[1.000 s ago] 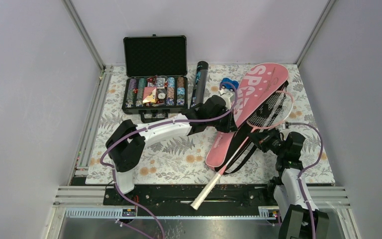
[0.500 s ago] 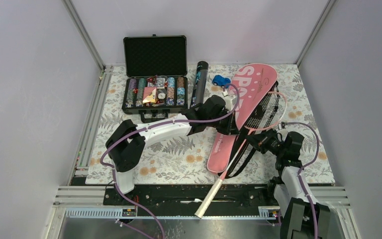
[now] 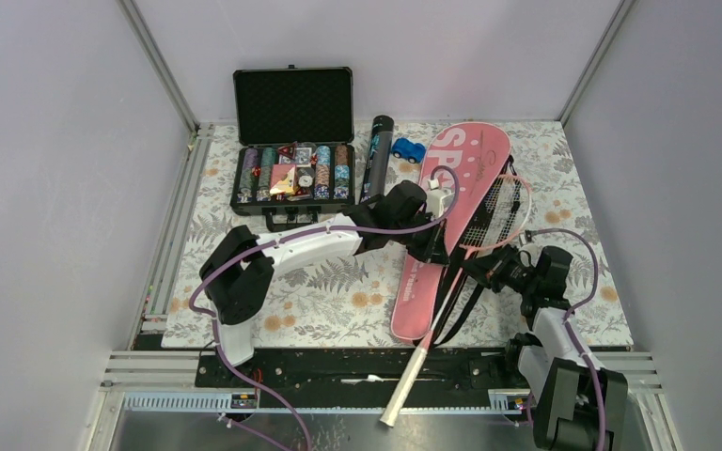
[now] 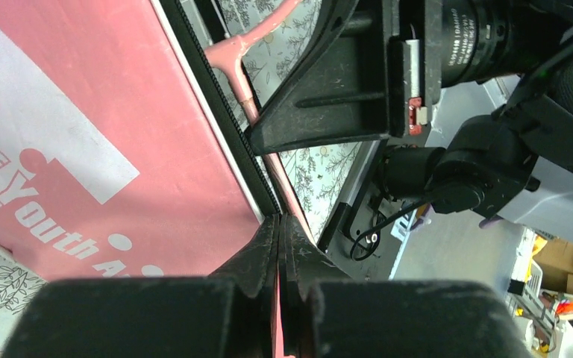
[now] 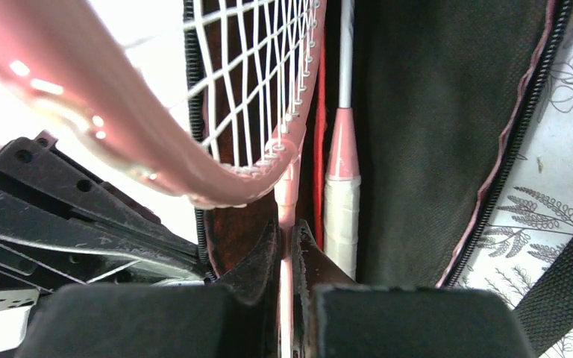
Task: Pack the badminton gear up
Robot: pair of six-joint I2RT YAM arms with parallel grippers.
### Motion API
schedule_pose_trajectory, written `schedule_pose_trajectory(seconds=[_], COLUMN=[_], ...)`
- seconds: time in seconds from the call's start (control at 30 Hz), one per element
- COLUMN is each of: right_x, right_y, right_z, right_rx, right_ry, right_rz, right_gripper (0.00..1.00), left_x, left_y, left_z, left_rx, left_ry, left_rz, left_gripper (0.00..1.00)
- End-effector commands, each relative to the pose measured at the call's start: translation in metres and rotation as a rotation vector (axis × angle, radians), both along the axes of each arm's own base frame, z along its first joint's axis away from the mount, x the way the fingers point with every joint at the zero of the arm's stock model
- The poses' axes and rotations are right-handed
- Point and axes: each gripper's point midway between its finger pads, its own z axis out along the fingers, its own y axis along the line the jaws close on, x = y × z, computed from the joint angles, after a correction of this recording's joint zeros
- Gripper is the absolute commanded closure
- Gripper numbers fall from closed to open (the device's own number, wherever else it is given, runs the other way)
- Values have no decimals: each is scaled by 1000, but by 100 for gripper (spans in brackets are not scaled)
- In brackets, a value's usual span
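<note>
Racket cover: the pink "SPORT" racket cover (image 3: 451,202) is lying lengthwise on the right half of the bench (image 3: 338,301), with its wide end toward the far wall and its narrow end toward the near edge. Its zipped side is gaping open and showing black lining (image 5: 433,134).
Held racket: a pink-framed racket (image 3: 494,209) is lying slantwise with its strung head over the cover's open right side. Its white handle (image 3: 404,383) is sticking out past the bench's near edge.
Second racket: a second racket (image 5: 341,209) is sitting inside the cover, its white grip lying against the lining just beside the held shaft.
Strap: the black strap (image 3: 461,301) is trailing on the bench beside the cover's narrow end.
Tube: the black tube (image 3: 376,155) is resting just right of the open poker chip case (image 3: 291,141), left of the cover's wide end.
Right claw: the right claw (image 5: 286,235) is clamping narrowly on the held racket's pink shaft, just below the head.
Right arm: the right arm (image 3: 550,329) is rising from the near right corner, with its wrist pointing left toward the cover.
Left claw: the left claw (image 4: 278,224) is pressing its fingers together on the cover's edge beside the zip, with a thin pink strip showing between them.
Left arm: the left arm (image 3: 301,242) is folding at the elbow on the left, and its white forearm is stretching rightward to the cover's left edge.
Toy car: a blue toy car (image 3: 407,148) is sitting between the tube and the cover's wide end.
</note>
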Motion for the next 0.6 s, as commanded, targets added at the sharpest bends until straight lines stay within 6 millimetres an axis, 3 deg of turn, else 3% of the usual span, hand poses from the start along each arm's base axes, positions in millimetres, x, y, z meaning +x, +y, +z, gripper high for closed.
schedule_pose_trajectory(seconds=[0.0, 0.23, 0.4, 0.57], right_x=[0, 8, 25, 39], right_y=[4, -1, -7, -10], right_z=[14, 17, 26, 30], right_rx=[-11, -49, -37, -19], right_ry=[-66, -86, -92, -65], right_rz=[75, 60, 12, 11], right_gripper=[100, 100, 100, 100], left_x=[-5, -10, -15, -14], left_y=[-9, -4, -3, -2], left_z=[41, 53, 66, 63], left_rx=[-96, -113, -141, -133], left_ry=[-55, -73, -72, -67], left_rz=[-91, -103, -116, -116], left_gripper=[100, 100, 100, 100])
